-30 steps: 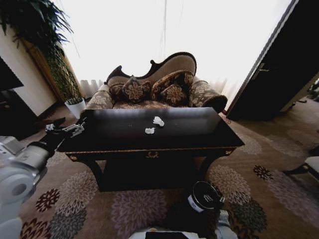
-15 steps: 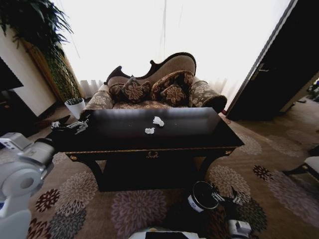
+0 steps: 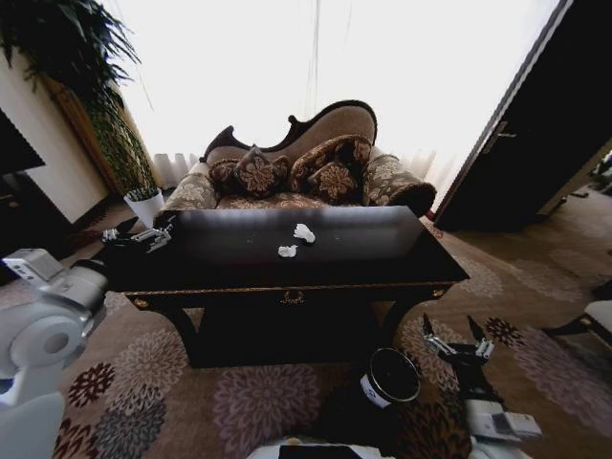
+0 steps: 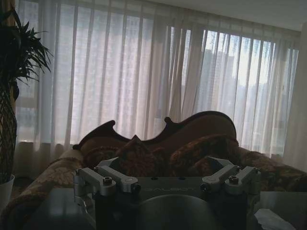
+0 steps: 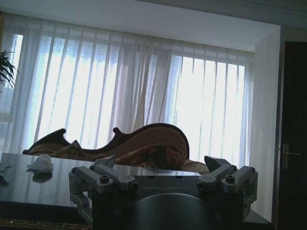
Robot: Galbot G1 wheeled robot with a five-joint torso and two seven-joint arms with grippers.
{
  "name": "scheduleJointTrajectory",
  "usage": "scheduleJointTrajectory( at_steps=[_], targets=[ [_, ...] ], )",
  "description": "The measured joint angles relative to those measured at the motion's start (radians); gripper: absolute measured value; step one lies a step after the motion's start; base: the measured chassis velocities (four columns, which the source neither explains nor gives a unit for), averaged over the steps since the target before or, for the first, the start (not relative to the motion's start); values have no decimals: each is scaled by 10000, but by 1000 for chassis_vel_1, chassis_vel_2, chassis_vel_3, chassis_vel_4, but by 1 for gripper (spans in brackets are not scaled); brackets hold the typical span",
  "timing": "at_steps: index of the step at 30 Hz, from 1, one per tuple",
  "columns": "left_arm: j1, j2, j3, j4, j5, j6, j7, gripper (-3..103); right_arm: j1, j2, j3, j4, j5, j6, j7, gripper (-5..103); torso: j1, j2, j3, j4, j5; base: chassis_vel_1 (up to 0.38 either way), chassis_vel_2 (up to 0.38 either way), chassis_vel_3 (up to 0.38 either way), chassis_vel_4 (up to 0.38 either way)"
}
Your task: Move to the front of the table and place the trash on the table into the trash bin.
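Fingers apart on both grippers, left at the table edge, right beside the trash bin.

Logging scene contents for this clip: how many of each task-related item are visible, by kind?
White paper wads: 2
Tables: 1
Trash bins: 1
Total: 4

The scene is lit from behind by blown-out daylight through sheer curtains. The sofa is left in silhouette, glare is thrown across the glossy table, and straight lines are bent at the head view's edges.
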Motion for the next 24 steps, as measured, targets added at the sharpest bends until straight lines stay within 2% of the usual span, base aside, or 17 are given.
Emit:
scheduleJointTrajectory(
  at_steps=[2,4,6,7,9,10,11,14,15,16,19,21,24],
  targets=[
    [1,-3,11,-3,0,4,0,100,98,-187,22,175,117,-174,-3,100,0,0,0,1,2,0,0,0,0],
    [59,-88,41,-74,6,18,0,100,718,-790,42,754,598,-941,-22,100,1,0,1,5,3,0,0,0,0],
    [55,-129,124,-83,24,25,-6,100,980,-900,27,893,728,-1220,-18,100,2,-1,2,7,5,0,0,0,0],
    [-116,-153,466,-34,86,38,-8,100,1162,-908,72,1107,843,-1537,9,100,2,-1,1,14,3,0,0,0,0],
    [-373,-133,801,82,160,45,-32,100,1159,-807,211,1244,889,-1691,66,100,1,0,1,11,5,0,0,0,0],
    [-563,-94,1111,154,198,51,-23,100,1146,-741,311,1346,927,-1783,119,100,1,-1,1,1,3,0,0,0,0],
    [-674,-61,1290,194,222,65,-16,100,1169,-749,351,1402,982,-1878,159,100,1,0,1,-21,-1,0,0,0,0],
    [-762,96,1359,156,221,72,-21,100,1689,-1315,345,1432,1362,-2434,364,100,1,0,1,1,6,-25,-39,-24,-19],
    [-762,96,1359,156,221,72,-21,100,1689,-1315,345,1432,1362,-2434,364,100,1,0,1,1,6,0,0,0,0],
    [-775,140,1323,134,205,76,-23,100,1822,-1509,327,1411,1501,-2568,441,100,1,0,1,6,5,0,0,0,0],
    [-764,254,1204,20,167,113,-35,100,2454,-2475,184,1180,2446,-3177,864,100,1,0,1,-2,5,0,0,0,0],
    [-730,253,1197,-14,168,118,-35,100,2641,-2688,108,1081,2629,-3267,953,100,1,0,1,-4,3,0,0,0,0],
    [-459,103,1181,-240,273,147,-35,100,4147,-4020,-830,329,3595,-3568,1309,100,1,-1,1,3,3,0,0,0,0]
  ],
)
